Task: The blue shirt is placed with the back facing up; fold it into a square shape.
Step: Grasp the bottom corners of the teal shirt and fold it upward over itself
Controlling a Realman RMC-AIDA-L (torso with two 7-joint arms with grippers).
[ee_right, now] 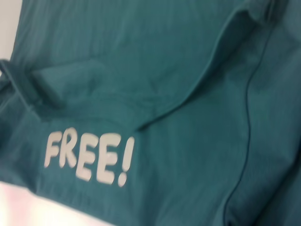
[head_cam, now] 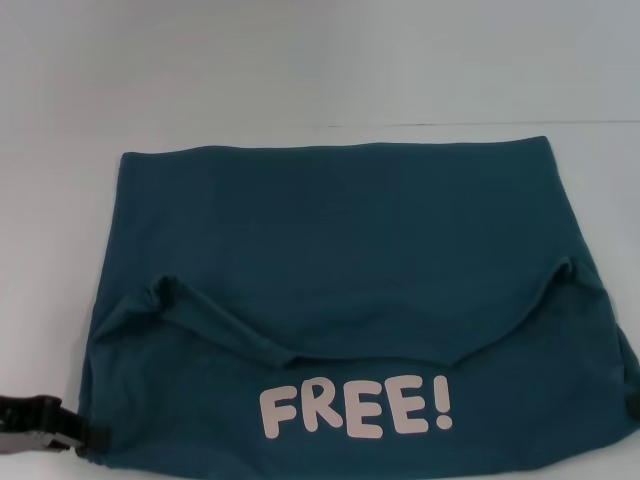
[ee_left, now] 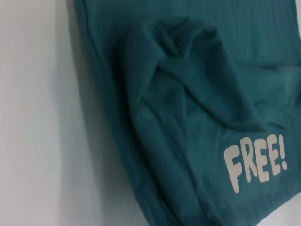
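At the worktop's (head_cam: pixel 300 70) near left corner my left gripper (head_cam: pixel 45 425) touches the blue shirt's (head_cam: pixel 340 240) edge; I cannot tell its grip. The shirt lies part-folded mid-table, "FREE!" print (head_cam: pixel 357 408) showing. Near right, my right gripper (head_cam: pixel 634 403) barely shows, state unclear.

blue shirt (head_cam: pixel 340 250) on table (head_cam: pixel 300 70) | left tool (head_cam: pixel 45 425) at its near-left corner

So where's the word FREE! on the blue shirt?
In the head view, FREE! sits on the blue shirt near its front edge, closest to the robot, just below the folded-over flap, slightly toward the robot's right.
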